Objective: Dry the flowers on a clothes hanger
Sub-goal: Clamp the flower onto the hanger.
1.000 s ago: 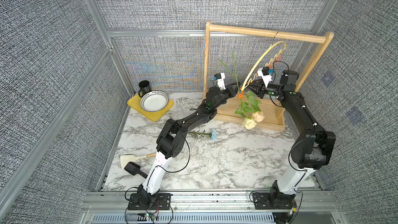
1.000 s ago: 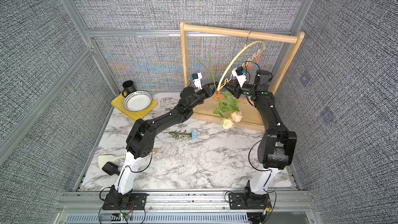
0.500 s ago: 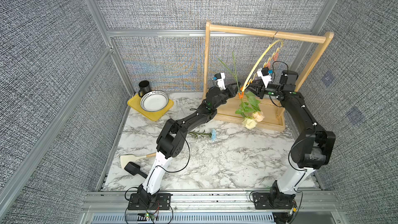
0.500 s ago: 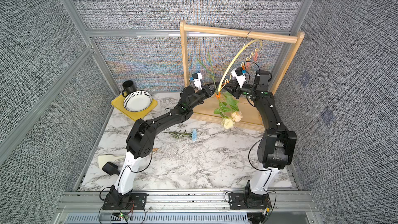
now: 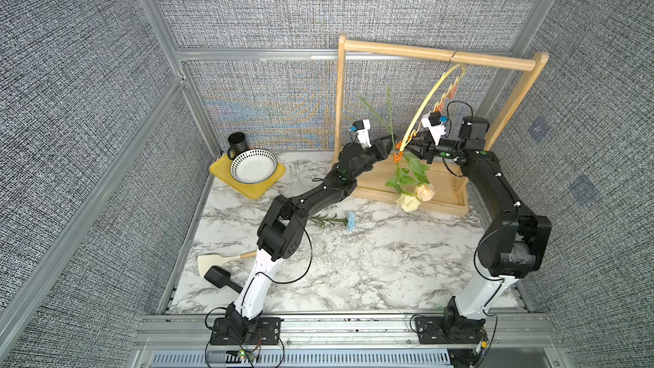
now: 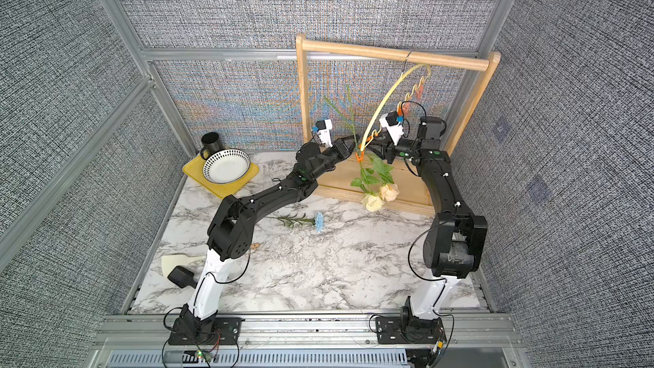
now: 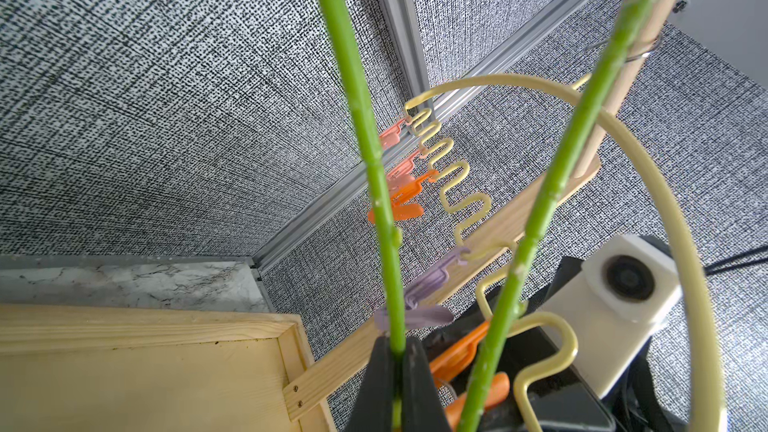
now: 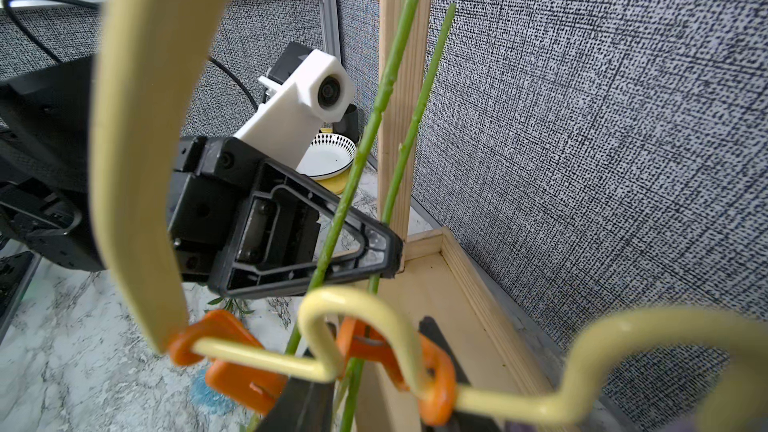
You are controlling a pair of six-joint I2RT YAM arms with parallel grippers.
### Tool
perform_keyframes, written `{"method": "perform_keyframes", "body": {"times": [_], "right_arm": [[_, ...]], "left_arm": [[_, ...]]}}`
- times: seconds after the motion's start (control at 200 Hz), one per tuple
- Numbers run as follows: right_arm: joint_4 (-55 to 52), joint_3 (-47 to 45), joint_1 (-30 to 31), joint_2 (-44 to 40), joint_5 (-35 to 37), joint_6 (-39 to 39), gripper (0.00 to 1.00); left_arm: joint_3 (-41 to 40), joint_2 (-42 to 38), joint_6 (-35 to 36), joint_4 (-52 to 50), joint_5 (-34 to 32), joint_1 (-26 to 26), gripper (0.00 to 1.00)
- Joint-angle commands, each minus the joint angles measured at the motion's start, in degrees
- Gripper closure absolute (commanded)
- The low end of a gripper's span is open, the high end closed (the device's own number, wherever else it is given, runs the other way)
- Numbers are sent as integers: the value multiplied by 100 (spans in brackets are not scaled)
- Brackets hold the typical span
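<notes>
Stem (image 7: 374,168) in left hand (image 7: 399,361) stands beside wavy edge of clothes hanger (image 7: 498,78).

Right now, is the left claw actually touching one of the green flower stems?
Touching. The left wrist view shows the left gripper closed, with a green stem pinched between its two black fingers.

Clothes hanger (image 8: 133,139): end bearing pink clips (image 5: 452,90) shifted slightly leftward in both top views. Right gripper (image 5: 410,146): jaws wider around orange clip (image 8: 436,380) than a second ago; wrist marginally lower.
</notes>
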Motion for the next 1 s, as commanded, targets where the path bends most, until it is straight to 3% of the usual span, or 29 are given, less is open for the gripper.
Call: {"method": "perform_keyframes", "body": {"times": [0.0, 0.255, 0.581, 0.856, 0.996], "right_arm": [[21, -56, -8, -94, -10, -68, 64], [110, -107, -53, -173, -49, 5, 61], [252, -430, -147, -363, -51, -1, 58], [283, -559, -239, -470, -58, -6, 58], [306, -660, -287, -561, -49, -11, 57]], "left_arm": [[26, 5, 83, 196, 69, 1, 98], [-34, -13, 120, 155, 52, 0, 98], [-95, -51, 148, 128, -1, 9, 80], [-76, -69, 166, 111, 25, 9, 74], [-91, -94, 166, 102, 39, 9, 58]]}}
